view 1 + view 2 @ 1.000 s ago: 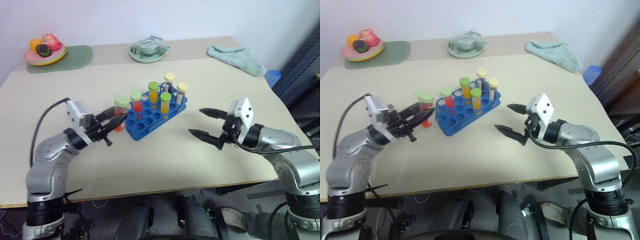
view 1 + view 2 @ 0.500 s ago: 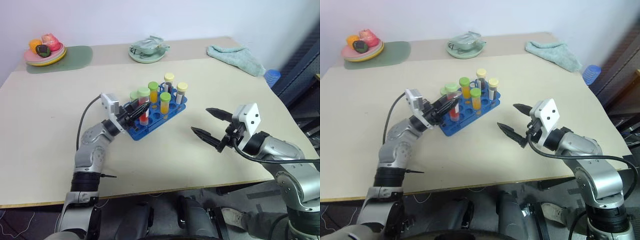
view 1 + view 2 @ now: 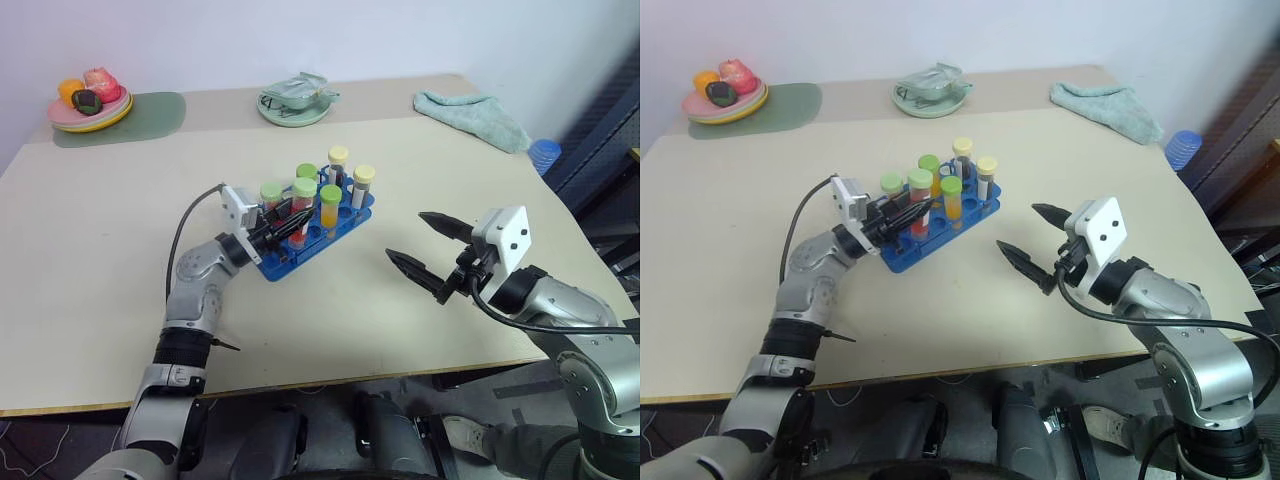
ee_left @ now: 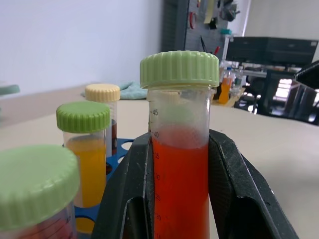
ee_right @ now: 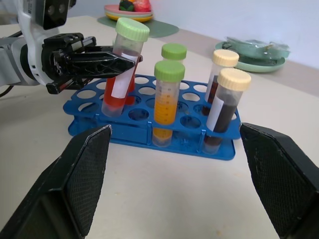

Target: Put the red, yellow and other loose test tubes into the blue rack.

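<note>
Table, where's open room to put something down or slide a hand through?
Free: the table's left half, and between the blue rack and the green towel. Crowded: around the rack, with the left pincer over it.

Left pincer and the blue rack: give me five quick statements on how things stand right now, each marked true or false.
1. The left pincer is shut on a red test tube with a green cap. True.
2. That tube lies flat on the table. False: it stands tilted, its lower end in a hole of the blue rack.
3. The right pincer holds a yellow tube. False: it is open, holds nothing and is apart from the rack.
4. Two tubes with pale caps stand in the rack. True.
5. The teal cloth lies beside the rack. False: it lies near the table's far right corner.
</note>
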